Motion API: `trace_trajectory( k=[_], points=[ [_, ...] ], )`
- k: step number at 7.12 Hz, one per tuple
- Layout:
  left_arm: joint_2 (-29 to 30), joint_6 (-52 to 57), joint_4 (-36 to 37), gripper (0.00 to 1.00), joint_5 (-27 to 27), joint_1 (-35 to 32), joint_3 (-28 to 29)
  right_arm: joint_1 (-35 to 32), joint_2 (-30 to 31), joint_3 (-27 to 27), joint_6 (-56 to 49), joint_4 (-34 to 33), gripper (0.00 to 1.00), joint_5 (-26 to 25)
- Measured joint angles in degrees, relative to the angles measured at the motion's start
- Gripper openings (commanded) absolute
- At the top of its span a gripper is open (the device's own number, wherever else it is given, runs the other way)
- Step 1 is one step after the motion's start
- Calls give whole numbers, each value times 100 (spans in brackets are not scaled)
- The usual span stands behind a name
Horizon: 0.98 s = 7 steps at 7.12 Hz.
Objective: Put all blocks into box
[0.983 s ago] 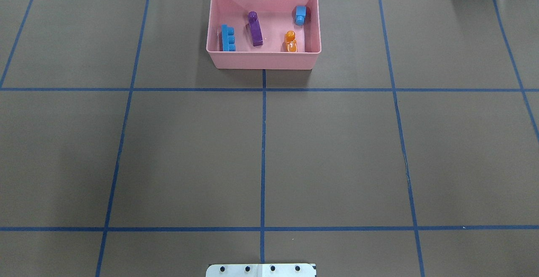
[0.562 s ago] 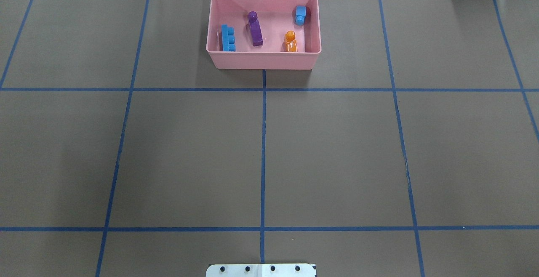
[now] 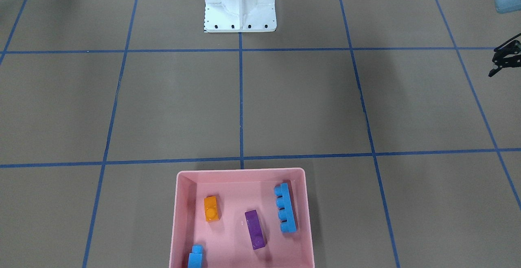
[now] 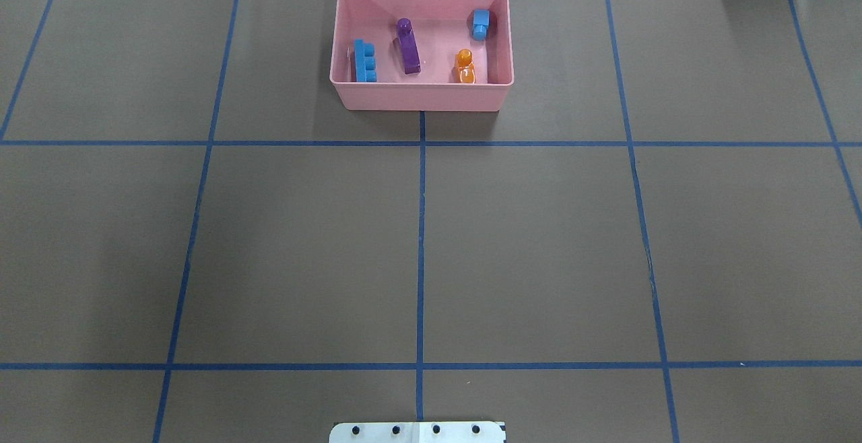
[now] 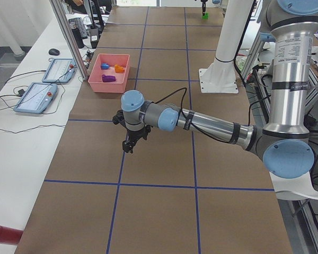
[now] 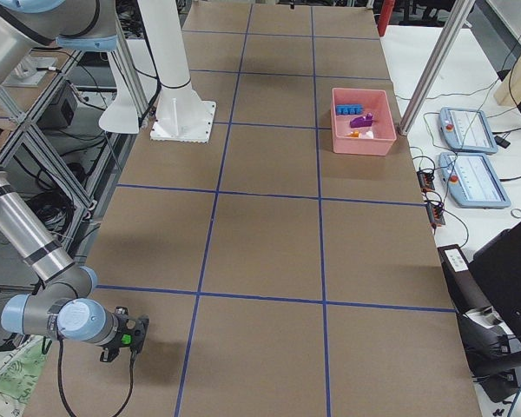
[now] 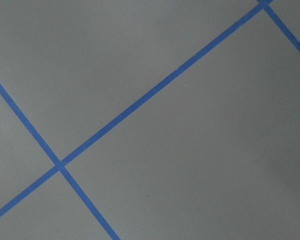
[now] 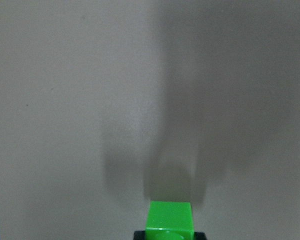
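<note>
Brown paper-covered table (image 4: 539, 241) w/ a blue tape grid. At its far edge from the robot, on the ctr line, sits a shallow pink rectangular plastic box (image 4: 421, 96). Four studded toy bricks lie on its floor, apart from each other:
- a long blue four-stud plastic block (image 4: 365, 60) by the robot's-left wall, studs toward the middle
- an oblong purple plastic block (image 4: 408, 49) just beside it
- a short orange plastic block (image 4: 465, 69) on the right side, nearer the robot-side wall
- a small blue one-stud plastic block (image 4: 479, 23) toward the far right corner

A green plastic block (image 8: 170, 220) is well apart from the box. The right wrist cam shows it pinched btwn the black tips of the right gripper (image 6: 128, 340), above bare paper near the table's right end. The left gripper (image 5: 129, 147) hangs over the table's left part; its jaws are wide open.
</note>
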State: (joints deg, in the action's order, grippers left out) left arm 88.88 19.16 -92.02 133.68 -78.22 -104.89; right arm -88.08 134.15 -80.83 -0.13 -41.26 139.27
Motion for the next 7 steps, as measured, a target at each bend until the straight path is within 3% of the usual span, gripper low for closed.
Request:
trace_trajectory(
  k=[2, 4, 5, 7],
  points=[
    [-102, -4, 4, 100, 8, -6, -44, -14, -149, -128, 44, 157, 0, 8],
    [-330, -284, 12, 100, 12, -149, -29, -21, -464, -646, 149, -201, 0, 19],
    [-440, -599, 18, 100, 18, -312, -13, -20, -774, -992, 206, -791, 0, 13],
    [-512, -838, 30, 100, 34, -663, 36, -25, -1810, -1654, 245, -2588, 0, -19]
  ],
)
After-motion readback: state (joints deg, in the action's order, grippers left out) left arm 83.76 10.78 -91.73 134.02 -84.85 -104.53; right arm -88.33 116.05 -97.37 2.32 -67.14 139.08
